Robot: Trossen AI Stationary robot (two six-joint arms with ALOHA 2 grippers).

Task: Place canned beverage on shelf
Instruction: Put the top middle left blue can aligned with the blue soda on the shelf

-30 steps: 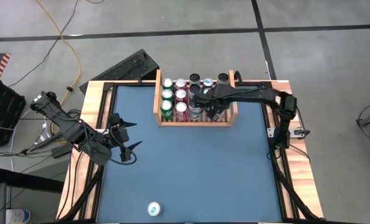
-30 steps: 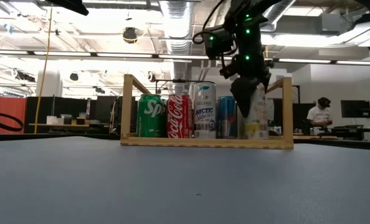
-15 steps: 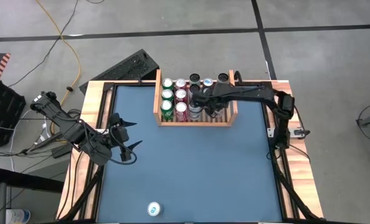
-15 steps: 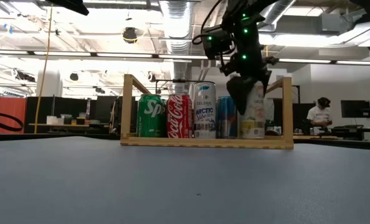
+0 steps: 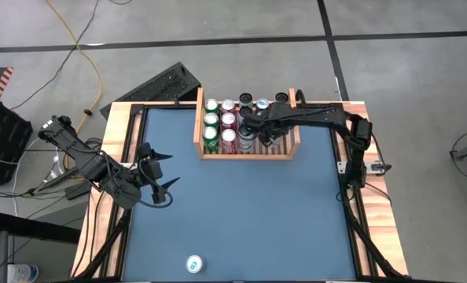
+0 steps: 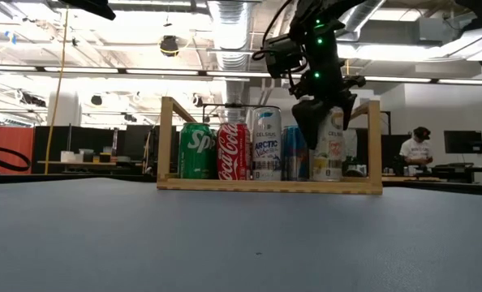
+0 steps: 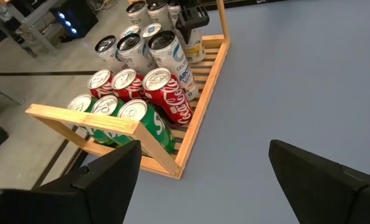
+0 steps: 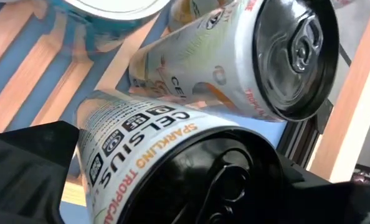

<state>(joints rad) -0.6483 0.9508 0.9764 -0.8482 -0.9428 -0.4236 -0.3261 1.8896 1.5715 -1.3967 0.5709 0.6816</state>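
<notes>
- The right tool [image 6: 320, 122] was over the right end of the shelf [image 5: 247, 152], at the back of the blue worktop [image 5: 241, 212], closed around a white Celsius can [image 6: 329, 146].
- In the low view that can stood upright inside the shelf, just beside the blue can [image 6: 294, 152]; couldn't tell if its base was actually resting on the slats.
- The right wrist view showed the gripped can's black top up close, with a 2nd white Celsius can [image 8: 247, 59] right next to it over the slats.
- Rest of the shelf was pretty full: green Sprite cans [image 5: 211, 134] on the left, red Coke cans [image 5: 228, 135] beside them, and a silver Celsius can [image 6: 266, 143] in the middle.
- The left tool [image 5: 156, 182] sat with its fingers spread apart near the worktop's left edge, holding nothing.
- 1 more can [image 5: 194, 264] stood alone at the worktop's near edge, well apart from everything.
</notes>
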